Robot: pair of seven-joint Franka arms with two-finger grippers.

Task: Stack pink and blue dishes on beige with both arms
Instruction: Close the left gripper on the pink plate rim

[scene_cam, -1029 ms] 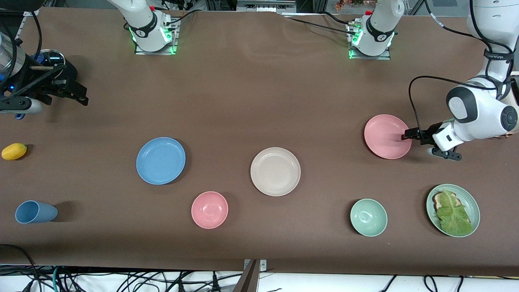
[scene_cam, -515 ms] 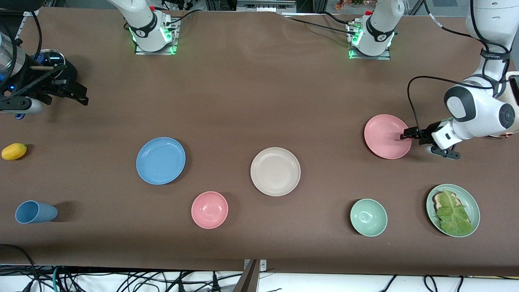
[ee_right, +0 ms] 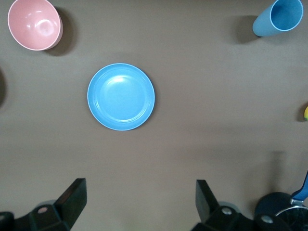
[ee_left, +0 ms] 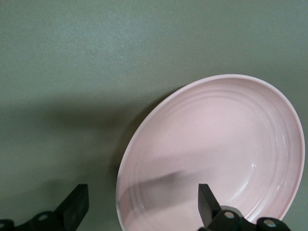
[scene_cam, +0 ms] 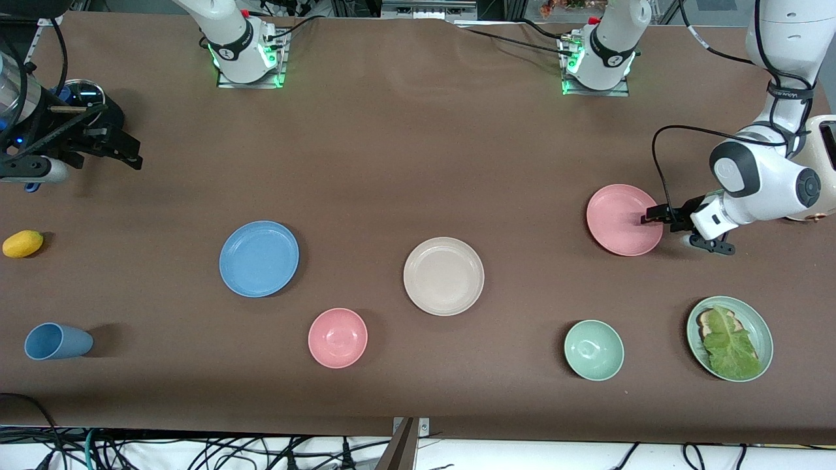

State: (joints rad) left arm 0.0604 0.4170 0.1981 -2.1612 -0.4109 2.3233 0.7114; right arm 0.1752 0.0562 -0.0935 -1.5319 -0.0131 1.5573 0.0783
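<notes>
The pink plate (scene_cam: pixel 620 220) lies flat toward the left arm's end of the table. My left gripper (scene_cam: pixel 676 230) is low at the rim that faces that end, open, with one finger over the plate's inside and the other outside. In the left wrist view the pink plate's (ee_left: pixel 221 144) rim runs between the open left gripper (ee_left: pixel 142 202) fingers. The beige plate (scene_cam: pixel 443 276) sits mid-table and the blue plate (scene_cam: pixel 259 258) lies toward the right arm's end. My right gripper (scene_cam: pixel 134 153) waits open and empty, raised over the table's right-arm end. From the right gripper (ee_right: pixel 139 195) the blue plate (ee_right: pixel 121 96) shows some way off.
A pink bowl (scene_cam: pixel 337 337), a mint bowl (scene_cam: pixel 594 350) and a mint-green plate with lettuce (scene_cam: pixel 757 326) lie nearer the front camera than the plates. A blue cup (scene_cam: pixel 55 341) standing upright and a yellow fruit (scene_cam: pixel 23 243) are at the right arm's end.
The left arm has shifted a little, and its gripper has crept slightly farther over the pink plate's rim. The right arm and all dishes have stayed put.
</notes>
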